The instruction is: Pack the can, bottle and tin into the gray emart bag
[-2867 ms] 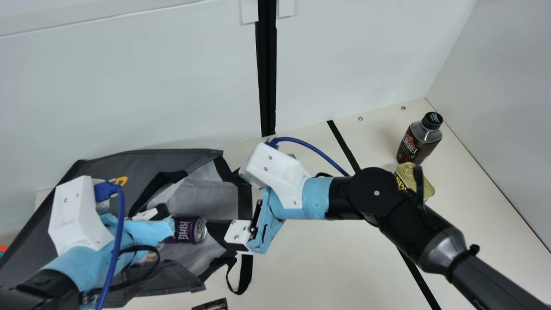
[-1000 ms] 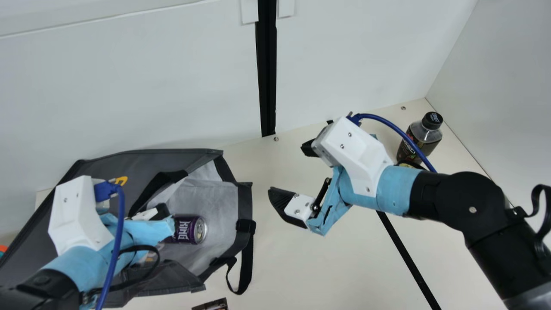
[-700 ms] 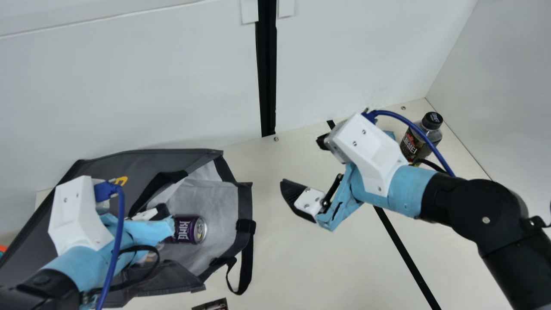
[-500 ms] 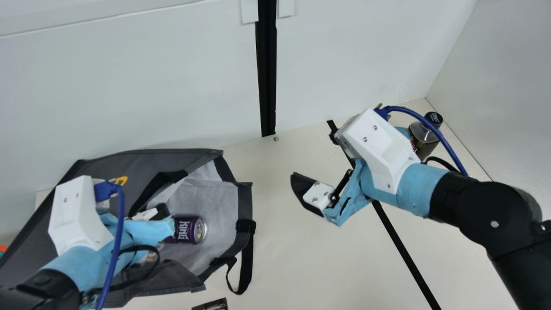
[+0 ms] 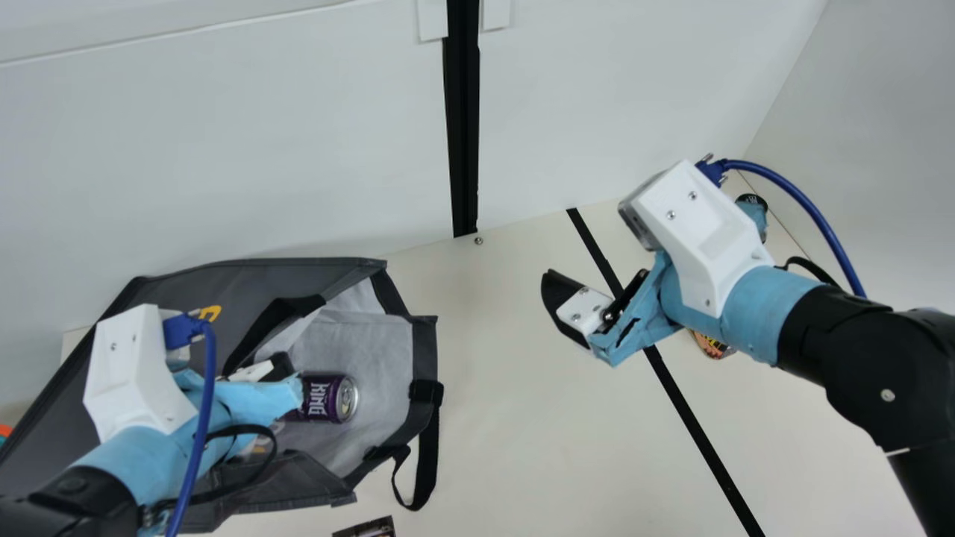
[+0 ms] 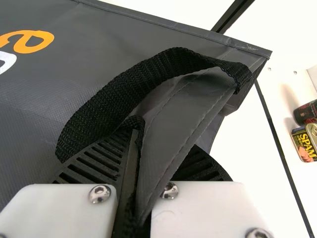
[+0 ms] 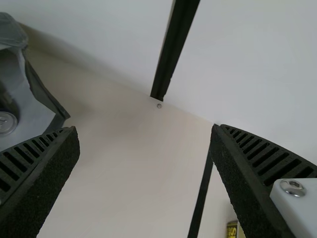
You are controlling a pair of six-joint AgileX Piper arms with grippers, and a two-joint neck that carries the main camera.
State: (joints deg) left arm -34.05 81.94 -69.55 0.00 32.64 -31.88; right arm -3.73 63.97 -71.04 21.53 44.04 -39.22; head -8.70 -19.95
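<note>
My left gripper [image 5: 261, 373] is at the gray bag [image 5: 179, 287], whose mouth faces right. In the left wrist view this gripper [image 6: 146, 163] is shut on the bag's edge beside a black strap. The purple can [image 5: 324, 397] lies on its side inside the bag. My right gripper [image 5: 561, 298] stands over the table, right of the bag; in the right wrist view that gripper [image 7: 143, 128] is wide open with nothing between its fingers. Partly hidden behind the right arm are the bottle's cap [image 5: 750, 200] and the tin [image 5: 712, 345]. Bottle [image 6: 306, 113] and tin [image 6: 303, 144] stand close together in the left wrist view.
White walls [image 5: 612, 104] rise behind and to the right of the cream table [image 5: 507, 447]. A black stripe [image 5: 694, 418] crosses the table under the right arm. A dark printed item [image 5: 367, 528] is at the near edge, and a loose strap [image 5: 425, 462] hangs off the bag's mouth.
My right gripper has moved away from the bag's mouth, to the right and back, and its arm now covers more of the bottle. The left arm, bag and can have stayed still.
</note>
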